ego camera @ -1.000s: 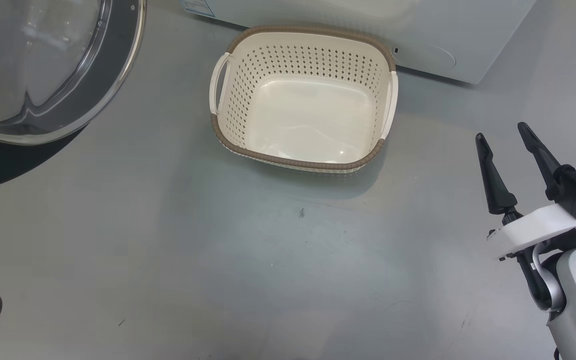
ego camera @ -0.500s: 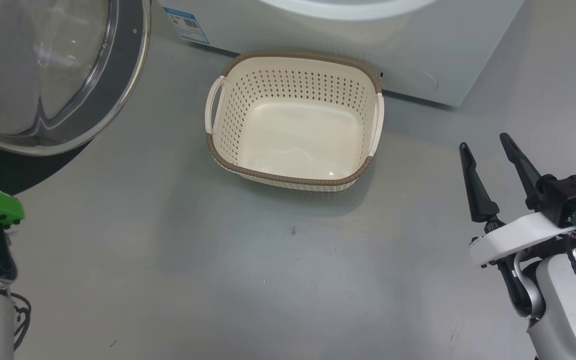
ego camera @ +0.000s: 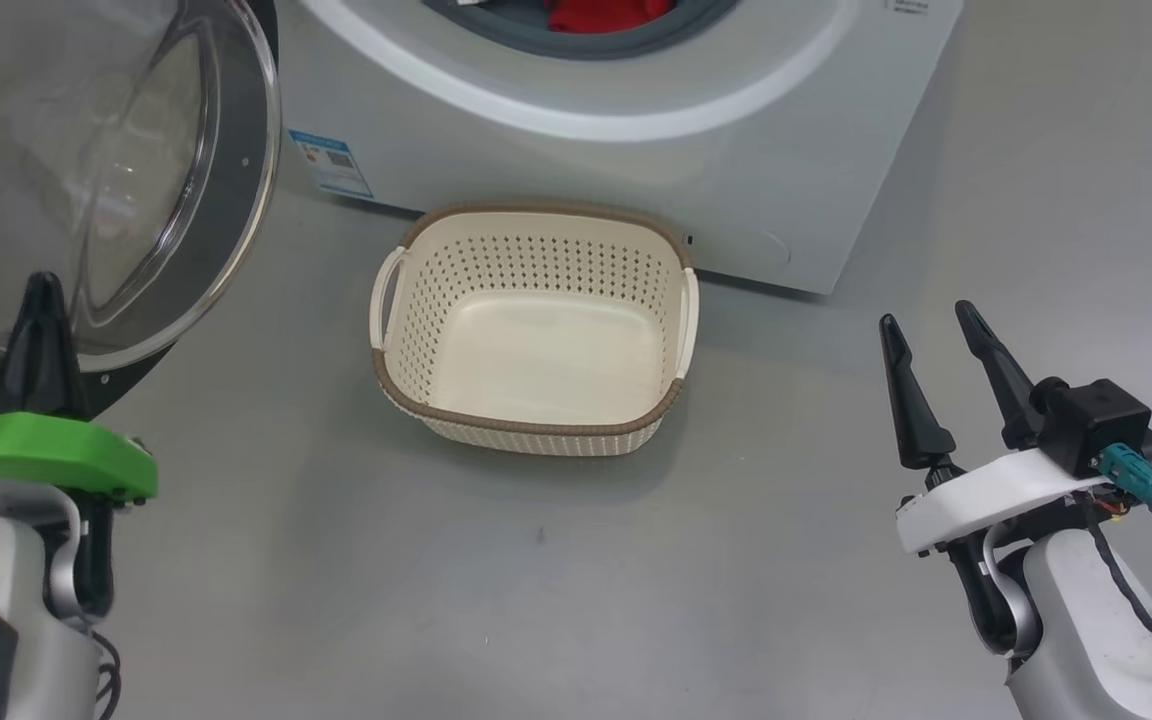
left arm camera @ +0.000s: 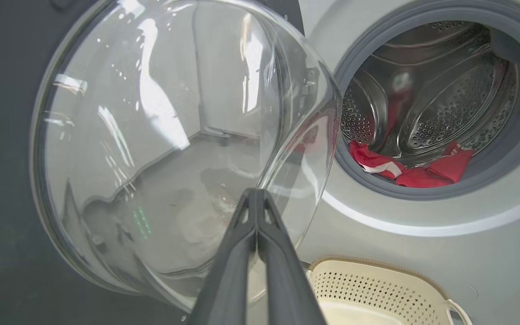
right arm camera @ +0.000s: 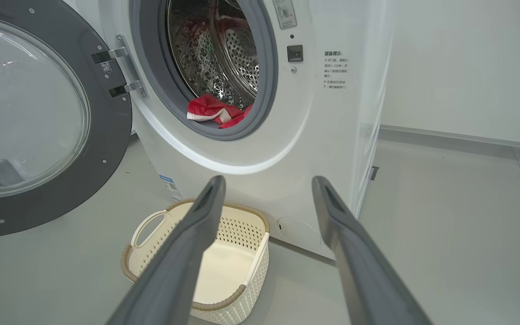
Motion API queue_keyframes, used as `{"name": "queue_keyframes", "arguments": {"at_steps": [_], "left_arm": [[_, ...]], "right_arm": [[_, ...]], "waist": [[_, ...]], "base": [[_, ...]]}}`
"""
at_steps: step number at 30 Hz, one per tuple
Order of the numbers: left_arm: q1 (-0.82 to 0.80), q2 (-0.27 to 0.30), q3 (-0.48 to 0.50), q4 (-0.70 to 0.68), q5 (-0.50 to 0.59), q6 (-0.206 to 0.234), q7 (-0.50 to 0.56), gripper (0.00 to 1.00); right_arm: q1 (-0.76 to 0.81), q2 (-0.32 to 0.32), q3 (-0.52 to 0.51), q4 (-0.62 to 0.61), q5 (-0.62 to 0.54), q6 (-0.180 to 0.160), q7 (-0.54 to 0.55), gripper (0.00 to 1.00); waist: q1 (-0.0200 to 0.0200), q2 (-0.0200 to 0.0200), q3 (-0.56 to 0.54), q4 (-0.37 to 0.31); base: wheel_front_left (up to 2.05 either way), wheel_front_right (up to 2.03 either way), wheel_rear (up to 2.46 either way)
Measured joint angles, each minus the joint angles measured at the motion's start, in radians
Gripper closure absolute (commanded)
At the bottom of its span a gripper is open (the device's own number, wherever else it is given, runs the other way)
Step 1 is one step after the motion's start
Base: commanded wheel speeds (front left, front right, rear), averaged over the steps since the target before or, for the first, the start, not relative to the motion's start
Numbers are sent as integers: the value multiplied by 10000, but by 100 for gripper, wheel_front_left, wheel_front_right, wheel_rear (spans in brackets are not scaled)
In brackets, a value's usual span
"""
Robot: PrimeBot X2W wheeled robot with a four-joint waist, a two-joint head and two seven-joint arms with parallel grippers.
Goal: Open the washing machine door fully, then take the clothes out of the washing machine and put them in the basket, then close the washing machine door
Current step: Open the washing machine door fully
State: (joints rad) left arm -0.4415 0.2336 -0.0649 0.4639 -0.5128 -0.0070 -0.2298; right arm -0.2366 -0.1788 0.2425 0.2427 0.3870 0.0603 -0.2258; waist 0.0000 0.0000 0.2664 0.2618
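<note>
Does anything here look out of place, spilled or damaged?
Nothing looks damaged or spilled. The washing machine door stands open; the basket sits upright and empty before the washing machine. The clothes lie at the front of the drum, against the grey seal.

The basket [ego camera: 536,270] sits on the floor [ego camera: 536,600] just before the washing machine [ego camera: 586,170]. The washing machine door [ego camera: 241,200] stands open at its left, and the clothes [ego camera: 601,12] lie inside the drum [left arm camera: 449,99].
</note>
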Motion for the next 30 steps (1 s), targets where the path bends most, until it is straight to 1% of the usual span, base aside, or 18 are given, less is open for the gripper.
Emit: {"name": "queue_keyframes", "arguments": {"at_steps": [8,11,17,20,24,30], "left_arm": [[919,-134,-405,-257,117,-261,-2,100],[1300,-270,-472,-360,117,-309,-2,100],[2037,-642,-497,-738,29,-339,-21,100],[2334,-660,-591,-920,50,-339,-100,100],[2651,-823,-708,-1170,121,-337,-104,100],[2887,-991,-949,-1534,196,-337,-107,100]], "right_arm": [[278,309,17,245,86,0,-100,0],[446,408,42,278,86,0,-102,0],[638,458,23,268,86,0,-174,0],[666,458,-35,217,86,-2,-176,0],[838,454,-102,151,86,-4,-186,0],[960,454,-148,21,86,-4,-188,0]], "waist": [[0,0,-754,-767],[0,0,-1026,-1091],[0,0,-1506,-1774],[0,0,-1696,-2112],[0,0,-1907,-2520],[0,0,-2084,-2974]], "base": [[0,0,0],[0,0,0],[0,0,0],[0,0,0],[0,0,0],[0,0,0]]}}
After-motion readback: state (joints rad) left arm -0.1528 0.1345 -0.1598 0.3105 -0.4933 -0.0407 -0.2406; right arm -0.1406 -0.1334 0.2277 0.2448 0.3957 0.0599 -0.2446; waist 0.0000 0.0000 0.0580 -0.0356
